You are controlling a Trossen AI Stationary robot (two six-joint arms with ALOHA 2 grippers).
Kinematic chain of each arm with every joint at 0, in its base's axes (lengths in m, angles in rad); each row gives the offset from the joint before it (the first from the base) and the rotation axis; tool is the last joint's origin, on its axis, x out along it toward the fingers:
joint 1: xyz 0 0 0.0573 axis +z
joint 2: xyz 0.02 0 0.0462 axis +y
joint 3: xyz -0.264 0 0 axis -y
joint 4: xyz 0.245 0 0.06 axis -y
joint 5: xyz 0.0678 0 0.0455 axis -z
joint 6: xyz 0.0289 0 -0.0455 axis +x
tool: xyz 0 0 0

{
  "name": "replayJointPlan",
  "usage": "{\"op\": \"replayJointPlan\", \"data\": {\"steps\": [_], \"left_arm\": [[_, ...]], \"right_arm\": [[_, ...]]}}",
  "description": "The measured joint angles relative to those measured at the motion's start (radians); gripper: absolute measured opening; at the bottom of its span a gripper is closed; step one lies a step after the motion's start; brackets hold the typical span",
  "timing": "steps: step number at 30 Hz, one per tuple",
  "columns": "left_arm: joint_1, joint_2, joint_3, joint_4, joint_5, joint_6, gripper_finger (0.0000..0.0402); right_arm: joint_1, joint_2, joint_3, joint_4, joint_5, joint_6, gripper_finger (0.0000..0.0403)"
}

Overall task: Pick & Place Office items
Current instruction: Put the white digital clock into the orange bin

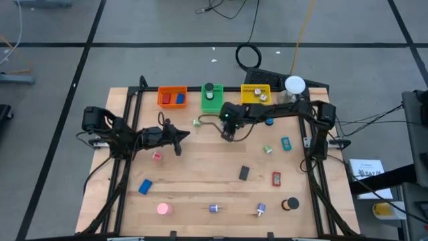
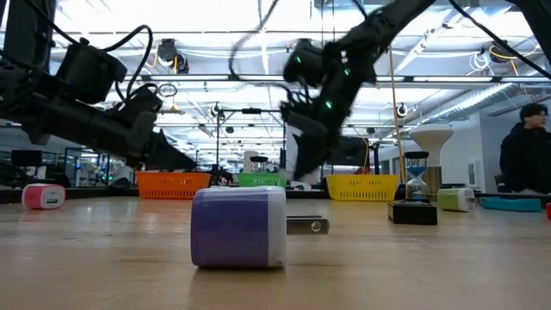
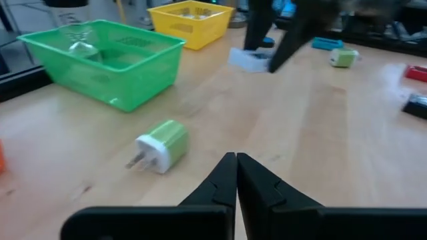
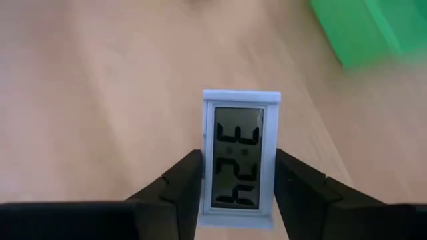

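Observation:
My right gripper (image 1: 229, 132) hangs over the table's middle, just in front of the green bin (image 1: 212, 98), and is shut on a small white digital clock (image 4: 240, 160) that shows its dark digits. My left gripper (image 3: 236, 167) is shut and touches nothing. It floats above the wood left of centre (image 1: 178, 142). A green and white plug (image 3: 160, 143) lies on its side on the table ahead of it. Other office items lie scattered: a blue block (image 1: 145, 186), a pink round piece (image 1: 164, 209), a black block (image 1: 244, 173), a red piece (image 1: 276, 179). My right gripper pinches the clock between its two fingers (image 4: 180, 183), one on each long side edge (image 4: 207, 170) of the white frame. The fingers come from above, pointing down. The clock is lifted clear of the table, its display facing the wrist camera.
Orange (image 1: 172, 97), green and yellow (image 1: 255, 94) bins line the far edge, with a white-domed stand (image 1: 295, 85) beside them. A purple and white plug (image 2: 238, 226) stands near the front and an hourglass (image 2: 415, 185) farther back. A person (image 2: 525, 155) stands beyond the table. Bare wood lies between the arms.

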Motion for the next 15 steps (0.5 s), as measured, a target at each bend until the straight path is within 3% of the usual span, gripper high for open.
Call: {"op": "replayJointPlan", "data": {"steps": [7, 15], "left_arm": [[0.041, 0.0, -0.001, 0.0, 0.009, 0.005, 0.0004], [0.059, 0.0, -0.001, -0.002, 0.009, 0.02, 0.0015]], "right_arm": [[0.09, 0.094, 0.13, 0.164, -0.08, -0.121, 0.0147], [0.115, 0.25, 0.203, 0.137, -0.154, -0.246, 0.0147]]}}
